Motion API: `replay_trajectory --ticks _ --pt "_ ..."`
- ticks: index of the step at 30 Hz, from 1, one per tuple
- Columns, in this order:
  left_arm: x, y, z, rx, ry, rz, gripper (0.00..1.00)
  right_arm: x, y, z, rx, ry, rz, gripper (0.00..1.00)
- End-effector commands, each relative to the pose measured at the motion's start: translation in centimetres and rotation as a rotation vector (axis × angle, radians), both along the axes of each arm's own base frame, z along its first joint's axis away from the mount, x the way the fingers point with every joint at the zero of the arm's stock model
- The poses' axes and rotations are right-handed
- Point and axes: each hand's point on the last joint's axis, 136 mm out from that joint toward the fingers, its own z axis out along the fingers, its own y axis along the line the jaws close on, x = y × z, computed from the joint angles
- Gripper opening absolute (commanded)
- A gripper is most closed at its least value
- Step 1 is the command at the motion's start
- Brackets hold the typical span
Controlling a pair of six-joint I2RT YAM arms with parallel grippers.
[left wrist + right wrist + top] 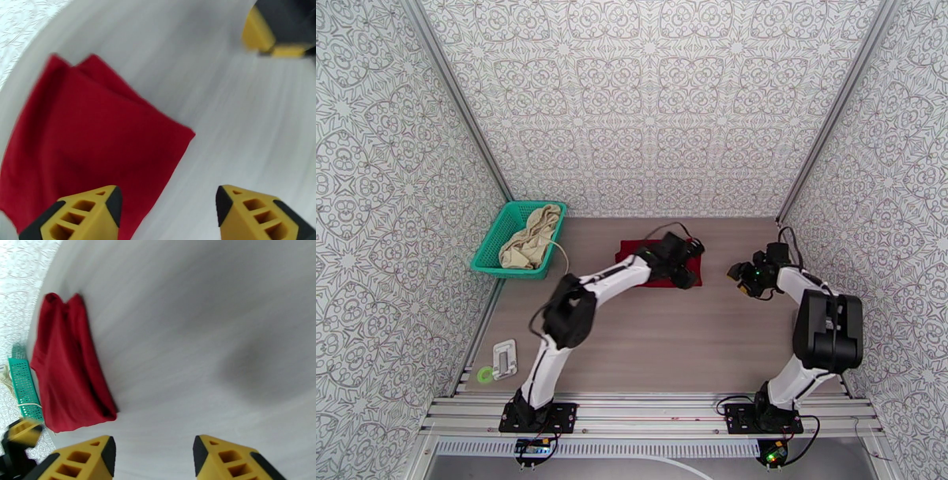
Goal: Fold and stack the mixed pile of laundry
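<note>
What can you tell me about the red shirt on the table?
The red shirt is soft, dark red cloth, folded into a flat, roughly rectangular bundle, with layered edges showing at one corner. It lies near the middle of the pale wooden table, apart from the green basket. The left gripper hangs open over one edge, not holding it.

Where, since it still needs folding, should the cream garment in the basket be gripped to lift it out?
Likely the crumpled hump at the middle of the cream garment, coming straight down from above: it lies heaped inside the basket, whose walls block a sideways approach.
</note>
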Motion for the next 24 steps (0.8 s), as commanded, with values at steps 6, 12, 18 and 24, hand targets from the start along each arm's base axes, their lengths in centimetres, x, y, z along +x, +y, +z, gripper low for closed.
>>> replay_trajectory --ticks 6,12,18,24 --pt "1.2 -1.6 -4.0 0.176 -0.069 -0.028 0.77 -1.3 1.0 0.0 0.053 0.003 0.028 0.56" --pt "2.1 -1.1 -5.5 0.21 -0.065 0.001 0.43 -1.2 1.2 0.4 0.085 0.002 0.013 0.57" --pt "3.0 -1.9 -1.3 0.089 -0.131 0.01 0.0 -0.8 2.9 -0.2 0.246 -0.019 -0.016 0.67" --pt "2.5 -1.6 4.0 -0.052 -0.204 0.003 0.0 -0.2 3.5 -1.1 0.331 -0.009 -0.046 0.72"
